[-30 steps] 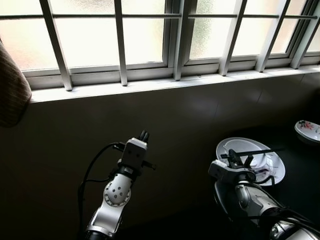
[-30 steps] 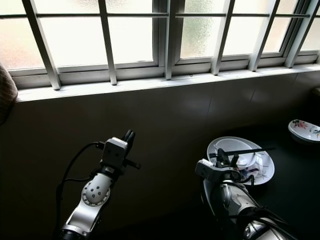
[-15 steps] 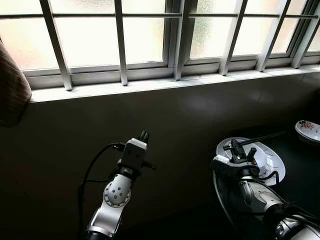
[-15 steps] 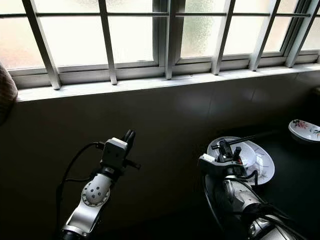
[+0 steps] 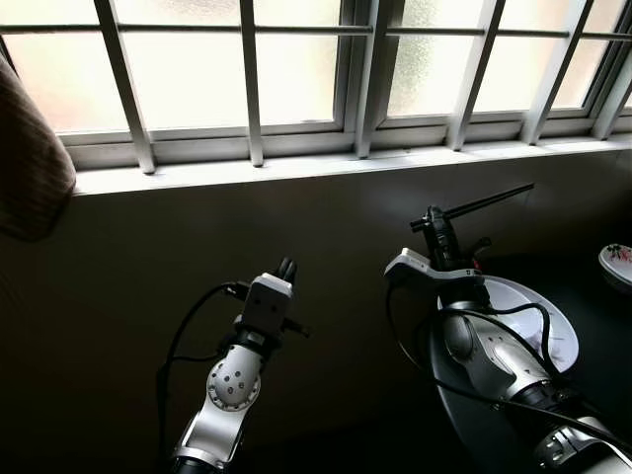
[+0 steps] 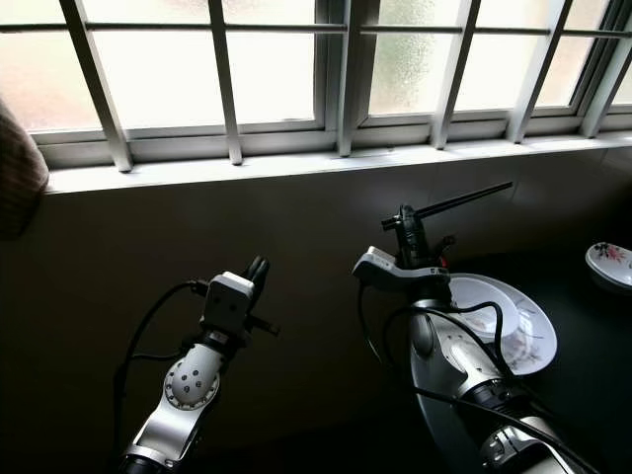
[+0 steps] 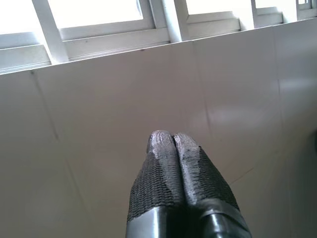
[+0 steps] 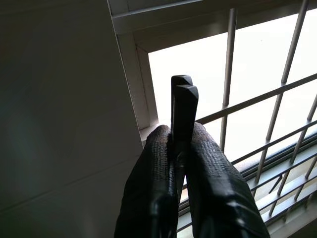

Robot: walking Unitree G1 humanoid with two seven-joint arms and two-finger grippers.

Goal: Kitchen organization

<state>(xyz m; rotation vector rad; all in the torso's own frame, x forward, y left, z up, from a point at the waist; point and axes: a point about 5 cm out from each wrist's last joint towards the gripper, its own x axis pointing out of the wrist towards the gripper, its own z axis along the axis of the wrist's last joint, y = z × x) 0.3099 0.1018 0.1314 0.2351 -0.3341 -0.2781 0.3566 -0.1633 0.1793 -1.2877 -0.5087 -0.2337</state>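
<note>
My right gripper [image 5: 434, 223] is raised in front of the dark tiled wall, above the left rim of a white plate [image 5: 558, 331]. It is shut on a pair of black chopsticks [image 5: 486, 202], which stick out to the right and slightly upward. In the right wrist view the chopsticks [image 8: 183, 106] stand clamped between the two fingers, against the window bars. My left gripper [image 5: 286, 267] is held up at the lower centre, pointing at the wall. Its fingertips [image 7: 163, 141] are pressed together with nothing between them.
A small floral dish [image 5: 620, 265] sits at the far right on the dark counter. A white window sill [image 5: 296, 170] runs above the tiled wall, with barred frosted windows over it. A brown fabric thing [image 5: 30, 168] hangs at the far left.
My right arm has lifted the chopsticks from over the plate up towards the wall and a little left. The left arm has stayed put. The camera has shifted slightly.
</note>
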